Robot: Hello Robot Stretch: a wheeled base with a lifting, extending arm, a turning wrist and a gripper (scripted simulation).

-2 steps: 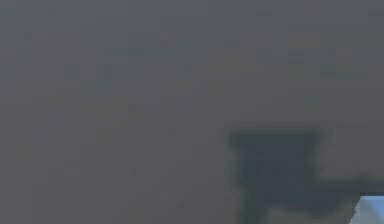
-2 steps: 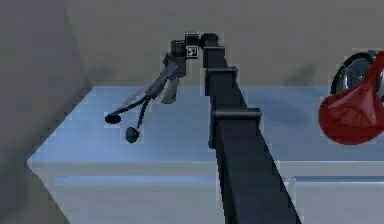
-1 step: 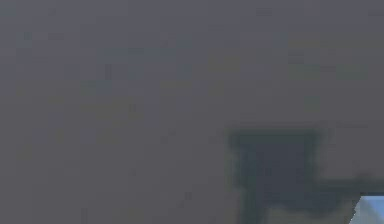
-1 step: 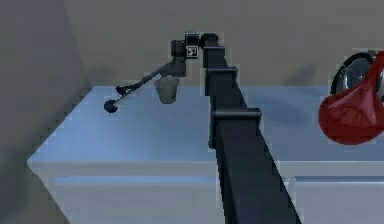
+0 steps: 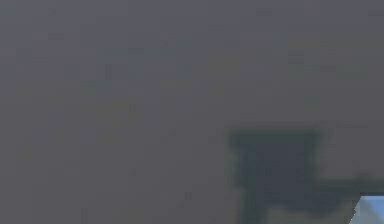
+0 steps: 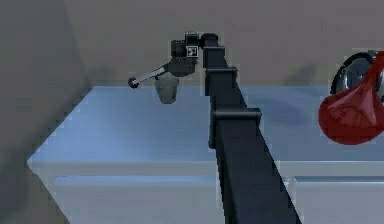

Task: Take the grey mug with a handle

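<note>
Arm side view puts the gripper [image 6: 146, 77] over the pale countertop [image 6: 110, 125], with the grey mug [image 6: 168, 92] right at it. I cannot tell whether it holds the mug. The approach looks done; lifting probably remains.

Matt pale countertop [image 6: 120, 125], glossy red object [image 6: 352, 115], matt black arm [image 6: 240, 130], dull grey mug [image 6: 168, 92]

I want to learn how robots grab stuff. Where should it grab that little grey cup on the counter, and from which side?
Probably its upper side near the rim, coming from above. The grey cup stands upright on the counter close to the back wall, so its top looks like the free side. I can't make out a handle.
</note>
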